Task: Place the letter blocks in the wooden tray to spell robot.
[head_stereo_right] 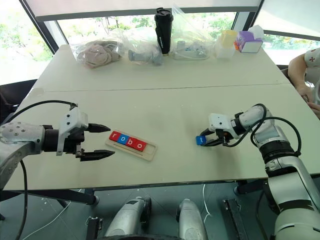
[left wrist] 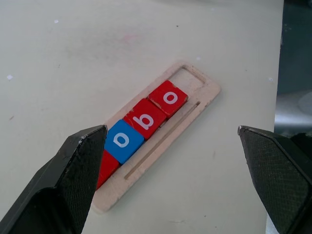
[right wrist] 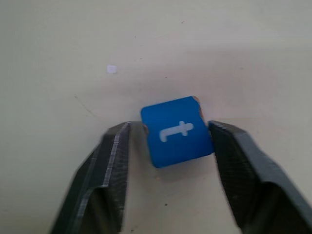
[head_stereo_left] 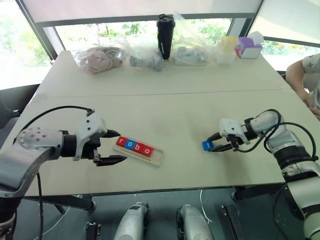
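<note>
Right claw (head_stereo_left: 216, 144) sits low on the bench (head_stereo_left: 175, 110), fingers closed against the blue "t" block (head_stereo_left: 207, 145), which lies between them on bare surface, well apart from the wooden tray (head_stereo_left: 157, 153). Left claw (head_stereo_left: 116, 146) hangs wide open just beside the tray's near end; tray holds r, o, b, o, last slot empty. Bags, a black tumbler (head_stereo_left: 165, 35) and boxes line the far edge, nothing between block and tray.

Bright daylight pours through the windows (head_stereo_left: 115, 30) behind the bench (head_stereo_left: 165, 105), which are blown out to glare. Shadows on the bench are soft. The right wrist view is slightly blurred around the blue tile (right wrist: 176, 130).
</note>
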You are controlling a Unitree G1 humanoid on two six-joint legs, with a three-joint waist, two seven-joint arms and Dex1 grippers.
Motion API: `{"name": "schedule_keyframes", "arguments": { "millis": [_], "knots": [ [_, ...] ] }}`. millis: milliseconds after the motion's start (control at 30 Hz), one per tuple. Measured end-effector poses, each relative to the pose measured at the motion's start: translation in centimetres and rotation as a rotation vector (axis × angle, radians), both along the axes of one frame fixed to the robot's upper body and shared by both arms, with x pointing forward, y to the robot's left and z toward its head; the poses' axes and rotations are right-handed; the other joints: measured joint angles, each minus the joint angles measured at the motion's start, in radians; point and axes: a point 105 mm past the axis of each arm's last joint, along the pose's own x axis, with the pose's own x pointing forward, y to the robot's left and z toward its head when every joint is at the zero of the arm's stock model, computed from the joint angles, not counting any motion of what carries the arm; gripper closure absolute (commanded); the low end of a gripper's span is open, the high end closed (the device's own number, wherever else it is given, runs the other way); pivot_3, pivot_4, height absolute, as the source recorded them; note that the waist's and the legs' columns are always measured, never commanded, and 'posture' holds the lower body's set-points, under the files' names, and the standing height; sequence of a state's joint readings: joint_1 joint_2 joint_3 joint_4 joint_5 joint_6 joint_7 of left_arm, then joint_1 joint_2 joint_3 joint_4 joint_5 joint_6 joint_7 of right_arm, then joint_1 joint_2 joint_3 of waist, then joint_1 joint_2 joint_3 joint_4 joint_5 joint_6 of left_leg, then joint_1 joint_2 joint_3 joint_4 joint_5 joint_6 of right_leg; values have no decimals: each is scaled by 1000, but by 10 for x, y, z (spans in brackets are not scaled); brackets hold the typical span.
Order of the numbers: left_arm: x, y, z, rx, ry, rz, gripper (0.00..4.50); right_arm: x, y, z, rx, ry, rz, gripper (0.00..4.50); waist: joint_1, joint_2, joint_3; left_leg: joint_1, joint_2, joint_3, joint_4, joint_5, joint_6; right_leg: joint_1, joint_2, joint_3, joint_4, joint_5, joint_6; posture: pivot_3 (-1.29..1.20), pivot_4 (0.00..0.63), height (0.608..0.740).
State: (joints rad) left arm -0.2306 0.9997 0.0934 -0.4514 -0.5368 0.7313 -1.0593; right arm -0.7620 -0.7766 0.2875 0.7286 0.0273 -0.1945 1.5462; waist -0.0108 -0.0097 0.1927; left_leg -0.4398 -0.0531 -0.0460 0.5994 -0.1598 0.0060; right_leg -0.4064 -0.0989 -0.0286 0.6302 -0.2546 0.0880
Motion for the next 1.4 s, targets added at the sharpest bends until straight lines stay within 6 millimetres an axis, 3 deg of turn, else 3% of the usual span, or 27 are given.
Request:
{"name": "schedule_keyframes", "arguments": {
  "millis": [200,367,467,533,633,1000,1400],
  "knots": [
    [2,0,1,0,-11,11,0,-8,6,3,98,124,-92,3358,1,0,0,-2,0,0,-1,0,0,-3,0,0,0,0,0,0,150,740],
    [3,-1,4,-3,-20,4,0,-8,45,19,160,-23,-171,3358,-3,1,0,-3,0,-1,-2,0,-1,-5,0,2,2,0,0,0,150,740],
    [5,-2,2,-3,-10,-4,0,-3,81,38,234,-111,-277,3358,-2,1,0,-3,0,-2,-2,-1,-2,-6,0,2,3,0,0,0,150,740],
    [4,-4,2,0,-5,-20,0,-8,109,44,304,-70,-372,3358,1,1,0,-3,0,-3,-2,-1,-2,-6,0,2,3,0,0,0,150,740],
    [5,-3,-3,23,-1,-30,0,-21,135,44,339,8,-445,3358,9,1,0,-5,-1,-2,-2,0,-2,-7,0,2,2,0,0,0,150,740],
    [9,0,-10,37,16,-43,0,-59,155,24,278,157,-517,3358,20,0,0,-5,-1,-1,-2,-1,-3,-11,-2,1,1,0,-1,0,150,740],
    [3,-5,-16,31,34,-47,0,-58,169,3,203,109,-464,3358,14,0,0,-4,-1,-2,-2,0,-1,-6,-1,1,1,0,0,0,150,740]
  ]
}}
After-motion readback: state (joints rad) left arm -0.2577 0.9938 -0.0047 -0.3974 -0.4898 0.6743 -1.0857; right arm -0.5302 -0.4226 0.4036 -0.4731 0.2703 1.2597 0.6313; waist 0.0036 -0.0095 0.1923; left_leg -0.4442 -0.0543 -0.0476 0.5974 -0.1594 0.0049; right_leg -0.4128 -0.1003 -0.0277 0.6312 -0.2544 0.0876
